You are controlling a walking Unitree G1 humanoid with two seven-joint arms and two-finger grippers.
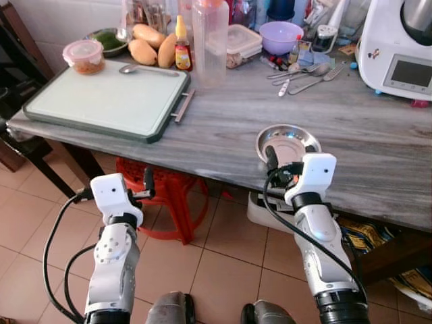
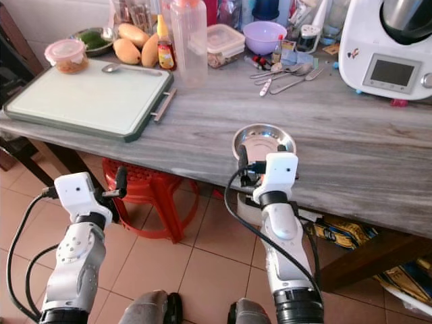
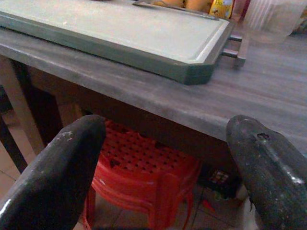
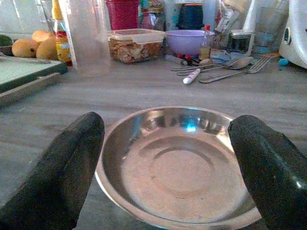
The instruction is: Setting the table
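Left gripper (image 3: pixel 158 167): at 7 o'clock in the head views, below the table edge and above the tiled floor; fingers spread wide, holding nothing
Right gripper (image 4: pixel 165 167): at 5 o'clock, at the near table edge; its two black fingers stand wide apart on either side of the steel plate, not closed on it
Steel plate (image 1: pixel 288 142): shallow, round, empty, lying flat on the grey table (image 1: pixel 236 115) close to its near edge, just ahead of the right gripper
Red stool (image 1: pixel 169 196): under the table, at 7 o'clock from the plate, ahead of the left gripper
Cutting board (image 1: pixel 108 98): pale green, dark rim, flat on the table at 10 o'clock, metal handle on its right side
Spoon (image 1: pixel 145 69): lying on the board's far edge
Cutlery (image 1: pixel 304 75): spoons, a fork and a white-handled knife in a loose group at 1 o'clock, well beyond the plate
Clear bottle (image 1: pixel 210 40): upright at 12 o'clock, beside the board's far corner
Purple bowl (image 1: pixel 280 35): far side, at 12 to 1 o'clock
White appliance (image 1: pixel 398 50): far right, at 2 o'clock
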